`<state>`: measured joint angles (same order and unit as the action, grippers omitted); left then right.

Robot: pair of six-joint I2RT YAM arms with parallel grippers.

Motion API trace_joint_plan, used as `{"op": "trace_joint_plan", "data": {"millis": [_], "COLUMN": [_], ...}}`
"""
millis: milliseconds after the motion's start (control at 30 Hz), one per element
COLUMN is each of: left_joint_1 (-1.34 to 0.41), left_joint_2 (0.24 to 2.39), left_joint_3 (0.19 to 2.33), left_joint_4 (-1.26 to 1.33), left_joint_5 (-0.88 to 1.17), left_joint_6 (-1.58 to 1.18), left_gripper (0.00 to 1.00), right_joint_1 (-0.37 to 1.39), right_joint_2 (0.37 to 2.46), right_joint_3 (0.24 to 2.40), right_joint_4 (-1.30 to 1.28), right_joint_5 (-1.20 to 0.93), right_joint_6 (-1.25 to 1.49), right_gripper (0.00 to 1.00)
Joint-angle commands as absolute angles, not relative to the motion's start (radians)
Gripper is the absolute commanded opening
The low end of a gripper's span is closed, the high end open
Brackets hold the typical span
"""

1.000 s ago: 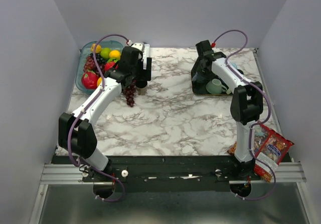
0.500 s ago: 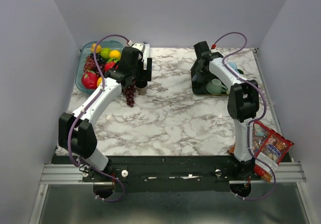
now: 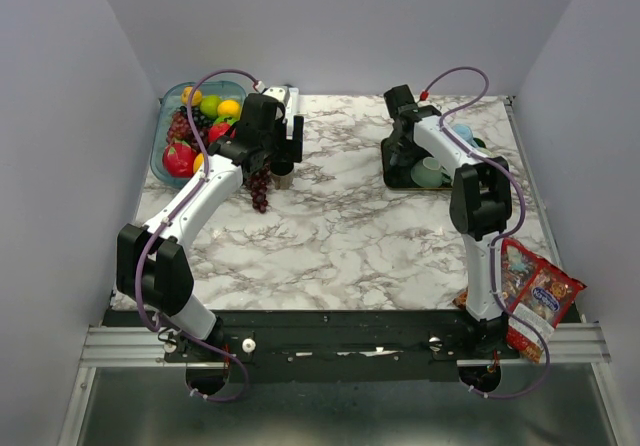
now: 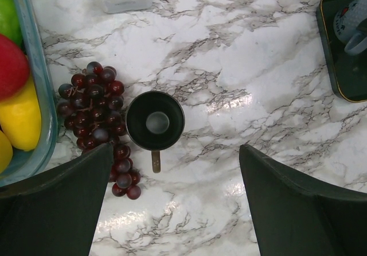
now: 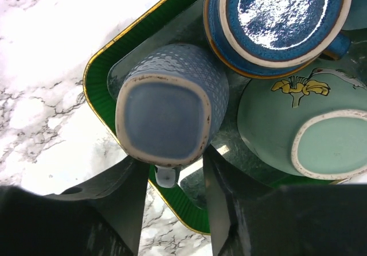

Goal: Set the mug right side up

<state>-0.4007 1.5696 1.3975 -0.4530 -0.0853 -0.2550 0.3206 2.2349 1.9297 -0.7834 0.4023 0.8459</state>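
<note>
Straddling the handle (image 5: 165, 177) of the upturned blue mug (image 5: 166, 109) in the green tray (image 5: 100, 72), our right gripper (image 5: 175, 181) stands half-wide, not yet touching. We risk pinching only the handle: the mug could swing, slip, or knock the neighbouring blue cup (image 5: 281, 15).

Robot test cell in a lab is indicated. A marble-patterned surface (image 3: 340, 236) is enclosed by plain panel walls (image 3: 350, 26). The left arm (image 3: 205, 191) and right arm (image 3: 480, 216), both cabled, are bolted to an aluminium rail (image 3: 120, 344). Fruit (image 3: 180, 158) is held in a clear bin (image 3: 158, 136).
</note>
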Motion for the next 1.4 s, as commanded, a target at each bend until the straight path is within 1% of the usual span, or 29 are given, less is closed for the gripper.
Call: {"op": "trace_joint_plan", "data": {"millis": [0,33,100,133,233,300,400,433,500,633,800,867,967,1100,1133,1200,1233,1267,1367], "left_joint_1": [-0.405,-0.405,-0.405,-0.405,-0.405,-0.405,-0.405,-0.405,-0.405,-0.405,-0.405,-0.405,-0.405,-0.403,-0.403,-0.402,-0.402,-0.402,-0.403], "left_joint_2": [1.554,1.555,1.558,1.559,1.559,1.559,1.560,1.560,1.560,1.557,1.551,1.546,1.546,1.539,1.540,1.534,1.532,1.529,1.514], "left_joint_3": [1.393,1.393,1.394,1.393,1.391,1.390,1.390,1.390,1.390,1.393,1.408,1.416,1.436,1.485,1.494,1.522,1.531,1.540,1.581], "left_joint_4": [-0.442,-0.440,-0.442,-0.442,-0.442,-0.442,-0.442,-0.440,-0.440,-0.440,-0.434,-0.433,-0.434,-0.420,-0.404,-0.377,-0.338,-0.318,-0.224], "left_joint_5": [-0.066,-0.064,-0.064,-0.064,-0.063,-0.063,-0.064,-0.063,-0.061,-0.054,-0.012,0.000,0.078,0.253,0.350,0.440,0.490,0.568,0.707], "left_joint_6": [-0.258,-0.258,-0.258,-0.256,-0.256,-0.256,-0.256,-0.256,-0.255,-0.256,-0.258,-0.259,-0.256,-0.264,-0.270,-0.305,-0.319,-0.334,-0.420], "left_gripper": [0.99,0.99,0.99,0.99,0.99,0.99,0.99,0.99,0.99,0.99,0.99,0.99,0.99,0.99,0.99,0.99,0.99,0.99,0.99], "right_joint_1": [0.324,0.322,0.324,0.324,0.324,0.324,0.324,0.322,0.325,0.333,0.337,0.337,0.336,0.337,0.337,0.336,0.337,0.337,0.337], "right_joint_2": [2.232,2.232,2.235,2.235,2.237,2.237,2.232,2.230,2.218,2.166,2.077,2.039,1.944,1.821,1.798,1.744,1.727,1.697,1.655], "right_joint_3": [1.942,1.942,1.942,1.941,1.936,1.936,1.933,1.933,1.919,1.904,1.939,1.933,1.905,1.853,1.847,1.839,1.841,1.842,1.842], "right_joint_4": [-0.782,-0.778,-0.781,-0.779,-0.779,-0.781,-0.775,-0.766,-0.750,-0.674,-0.692,-0.690,-0.670,-0.585,-0.528,-0.474,-0.421,-0.390,-0.266], "right_joint_5": [0.459,0.462,0.465,0.465,0.466,0.469,0.476,0.472,0.465,0.384,0.324,0.267,0.158,-0.033,-0.125,-0.208,-0.278,-0.313,-0.432], "right_joint_6": [0.821,0.809,0.798,0.789,0.769,0.756,0.732,0.710,0.687,0.562,0.523,0.512,0.514,0.515,0.515,0.523,0.529,0.541,0.583], "right_gripper": [0.45,0.40,0.37,0.31,0.20,0.18,0.02,0.01,0.01,0.01,0.01,0.01,0.01,0.01,0.01,0.01,0.01,0.01,0.01]}}
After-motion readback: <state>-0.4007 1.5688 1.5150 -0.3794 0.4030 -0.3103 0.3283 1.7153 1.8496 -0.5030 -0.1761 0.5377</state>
